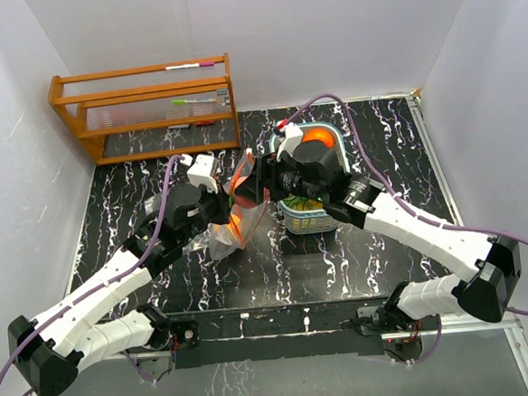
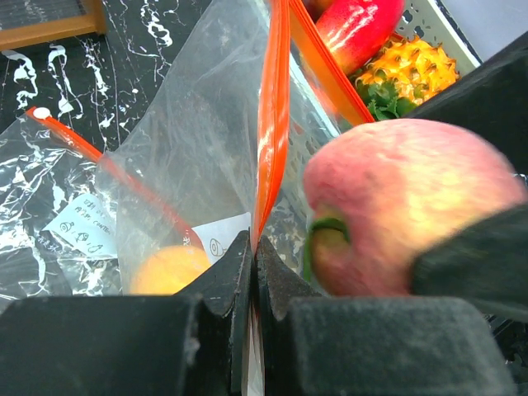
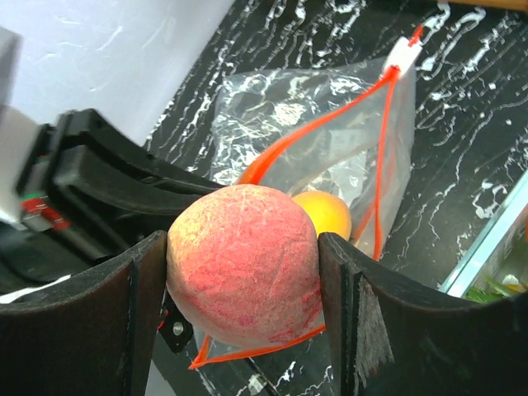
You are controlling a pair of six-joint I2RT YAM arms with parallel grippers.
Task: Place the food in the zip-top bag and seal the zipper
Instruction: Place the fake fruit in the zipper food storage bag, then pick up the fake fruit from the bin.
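Note:
The clear zip-top bag [image 1: 223, 237] with an orange zipper strip [image 2: 274, 124] stands open on the black marble table. My left gripper [image 2: 254, 243] is shut on the bag's zipper edge and holds it up; it also shows in the top view [image 1: 230, 197]. My right gripper [image 3: 243, 239] is shut on a pink-red peach-like fruit [image 3: 243, 272], held right at the bag's mouth [image 1: 261, 182]. The same fruit shows close in the left wrist view [image 2: 404, 198]. A yellow-orange fruit [image 3: 326, 213] lies inside the bag [image 2: 165, 268].
A teal basket [image 1: 304, 222] stands right of the bag under my right arm. It holds an orange fruit [image 1: 316, 136], a red fruit [image 2: 359, 29] and a pineapple-like fruit [image 2: 408, 70]. A wooden rack [image 1: 149, 106] stands at the back left. White walls close three sides.

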